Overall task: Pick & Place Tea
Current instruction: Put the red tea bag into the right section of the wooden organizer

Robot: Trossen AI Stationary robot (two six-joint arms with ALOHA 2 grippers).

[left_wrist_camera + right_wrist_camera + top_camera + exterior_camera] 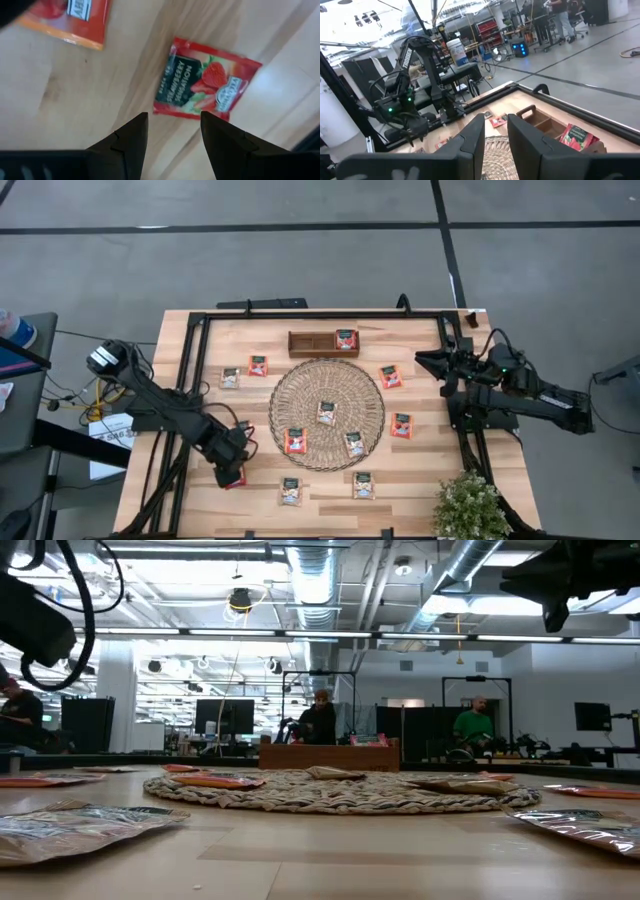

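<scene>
While the left gripper [171, 131] hangs open over the red tea sachet [203, 80] at the mat's [327, 414] eight o'clock, it should drop squarely astride it before pinching; the right gripper [494, 131] waits part-open at two o'clock.

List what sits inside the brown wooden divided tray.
The brown wooden divided tray holds one red tea sachet in its right compartment. The other compartments look empty from above; anything beneath that sachet is covered.

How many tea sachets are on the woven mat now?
3 on the mat: centre sachet, lower-left sachet, lower-right sachet in the high view. None looks hidden.
</scene>
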